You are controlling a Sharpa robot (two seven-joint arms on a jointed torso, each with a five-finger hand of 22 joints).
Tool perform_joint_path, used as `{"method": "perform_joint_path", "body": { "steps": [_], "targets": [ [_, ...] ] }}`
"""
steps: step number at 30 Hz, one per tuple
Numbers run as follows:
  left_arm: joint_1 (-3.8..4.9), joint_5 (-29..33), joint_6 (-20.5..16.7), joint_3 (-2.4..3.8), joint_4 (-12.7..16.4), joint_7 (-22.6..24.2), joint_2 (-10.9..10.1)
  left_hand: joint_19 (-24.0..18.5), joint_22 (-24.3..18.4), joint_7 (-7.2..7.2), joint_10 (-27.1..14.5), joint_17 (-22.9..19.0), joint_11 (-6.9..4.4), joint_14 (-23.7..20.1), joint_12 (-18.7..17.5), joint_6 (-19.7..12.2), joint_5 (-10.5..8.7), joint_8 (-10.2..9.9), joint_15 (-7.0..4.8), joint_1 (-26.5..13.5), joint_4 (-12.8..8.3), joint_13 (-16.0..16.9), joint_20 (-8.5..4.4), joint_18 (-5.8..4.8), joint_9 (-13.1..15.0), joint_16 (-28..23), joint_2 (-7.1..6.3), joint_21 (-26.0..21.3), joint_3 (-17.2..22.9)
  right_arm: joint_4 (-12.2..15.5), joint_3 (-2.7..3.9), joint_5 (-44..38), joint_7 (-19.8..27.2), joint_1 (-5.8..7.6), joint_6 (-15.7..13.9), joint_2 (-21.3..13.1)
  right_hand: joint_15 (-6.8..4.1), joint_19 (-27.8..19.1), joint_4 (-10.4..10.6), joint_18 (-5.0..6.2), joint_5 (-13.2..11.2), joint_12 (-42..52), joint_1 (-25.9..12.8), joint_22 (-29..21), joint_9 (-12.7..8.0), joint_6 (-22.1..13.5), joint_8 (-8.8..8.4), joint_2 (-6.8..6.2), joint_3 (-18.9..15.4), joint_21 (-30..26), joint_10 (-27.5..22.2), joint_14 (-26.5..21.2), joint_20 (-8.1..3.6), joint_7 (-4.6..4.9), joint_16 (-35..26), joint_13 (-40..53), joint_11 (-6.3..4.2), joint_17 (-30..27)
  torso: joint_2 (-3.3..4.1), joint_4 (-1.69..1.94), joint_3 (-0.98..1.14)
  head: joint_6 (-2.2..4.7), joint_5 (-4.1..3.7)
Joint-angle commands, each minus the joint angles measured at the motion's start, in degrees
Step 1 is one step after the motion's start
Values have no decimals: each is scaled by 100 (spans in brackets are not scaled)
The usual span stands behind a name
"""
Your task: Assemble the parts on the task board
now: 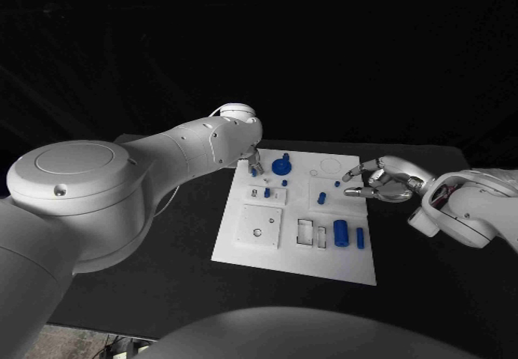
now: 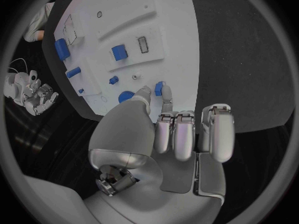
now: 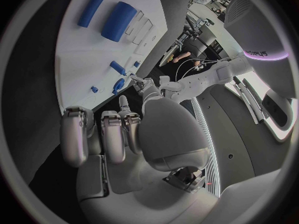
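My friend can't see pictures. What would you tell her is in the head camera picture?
A white task board lies on a black table, with small blue parts on it. The robot's left hand reaches the board's far left corner beside a round blue part, and its right hand hovers at the board's right edge.

Bare white stretch along the near edge of the board (image 1: pixel 297 263); blue pegs (image 1: pixel 341 232) crowd its right, both robot hands flank its far end.

The left robot hand (image 1: pixel 254 160) is reached out on a long white arm, its fingertips (image 2: pixel 166 103) pointed downward and spread around a small blue part (image 2: pixel 158 88). The right robot hand (image 1: pixel 380 182) is held with fingers loosely curled, apart, gripping nothing.
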Motion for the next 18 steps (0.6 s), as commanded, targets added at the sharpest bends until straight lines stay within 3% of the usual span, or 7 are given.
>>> {"method": "perform_joint_path", "body": {
  "steps": [1, 8, 18],
  "targets": [
    [-1, 143, -33, 3, 4, 85, 5, 242, 1226, -45, 596, 1509, -16, 592, 18, 12, 123, -29, 2, 71, 8, 1497, -21, -5, 34, 14, 3, -40, 67, 3, -1, -13, -1, -1, 87, 3, 48, -39, 0, 72, 31, -7, 2, 1187, -10, 46, -24, 53, -34, -18, 597, 597, 6, 7, 20, 1498, 40, 1509, 1, -1, 0, 0, -8],
    [-4, 219, -16, 3, -5, 35, 7, 242, 1234, -73, 596, 1509, -41, 592, 18, 43, 487, -79, -18, 194, 20, 1497, -41, -5, 113, 14, -22, -45, 272, 3, -1, -13, -11, -1, 100, 1, 48, -44, -2, 73, 33, -7, 4, 1185, -11, 48, -24, 56, -34, -24, 597, 597, 6, 7, 20, 1498, 40, 1509, 1, 1, 0, 0, -5],
    [-11, 142, -21, 3, -17, -19, 15, 238, 1241, -115, 596, 1509, -83, 592, 18, 80, 611, -161, -61, 549, -136, 1497, -83, -2, 229, 14, -160, -60, 967, 0, -1, 21, -29, -1, 128, 1, 48, -46, -5, 74, 38, -7, 8, 1184, -13, 51, -23, 62, -33, -26, 597, 597, 6, 8, 20, 1498, 40, 1509, 0, -2, 0, 0, 7]
  ]
}}
